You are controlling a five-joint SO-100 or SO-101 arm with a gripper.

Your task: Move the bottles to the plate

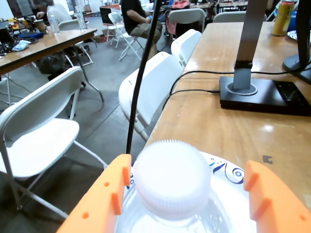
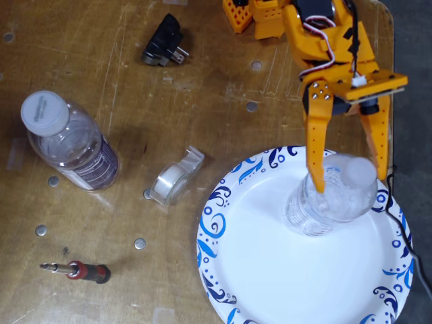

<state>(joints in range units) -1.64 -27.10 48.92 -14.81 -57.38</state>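
In the wrist view the white cap [image 1: 172,180] of a clear bottle [image 1: 170,213] filled the bottom of the frame, standing upright between the two orange fingers [image 1: 104,196] of the gripper [image 1: 192,194]. The fingers stood wide; the left one seemed to touch the cap's edge, while a clear gap showed between the cap and the right one. Behind the cap, the blue-swirled rim of the plate [image 1: 228,172] lay on the wooden table [image 1: 228,126]. Farther back on that table sat a black lamp base [image 1: 265,94] with a cable [image 1: 194,82] running to it, and white folding chairs [image 1: 43,131] stood along the table's edge.

The fixed view looked down on the gripper [image 2: 349,172] with its fingers straddling the bottle [image 2: 331,202], which stood upright on the right part of the plate [image 2: 256,270]. Left of the plate lay a clear tape dispenser [image 2: 177,177], apart from the rim. Well to the left, off the plate, stood the second bottle [image 2: 71,145], the one with the dark label. A red-handled screwdriver [image 2: 77,271] lay near the bottom left, and a black plug adapter [image 2: 163,42] near the top
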